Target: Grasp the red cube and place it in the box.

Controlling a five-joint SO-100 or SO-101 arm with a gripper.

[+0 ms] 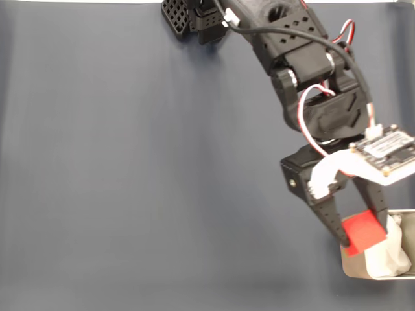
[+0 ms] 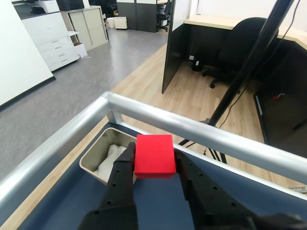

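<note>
The red cube (image 1: 362, 232) is clamped between the black fingers of my gripper (image 1: 364, 237), which is shut on it at the lower right of the fixed view. It hangs at the left edge of the box (image 1: 353, 267), a beige container lined with white wadding (image 1: 389, 254) and cut off by the frame's right side. From the wrist view the red cube (image 2: 154, 155) sits between both fingers (image 2: 120, 175) of the gripper (image 2: 154, 160), and the box (image 2: 91, 160) lies beyond it to the left, near the table's corner.
The dark blue-grey table cover (image 1: 142, 168) stretches flat to the left of the arm. A silver metal rail (image 2: 201, 132) borders the table just past the box. My arm's base (image 1: 194, 19) stands at the top edge.
</note>
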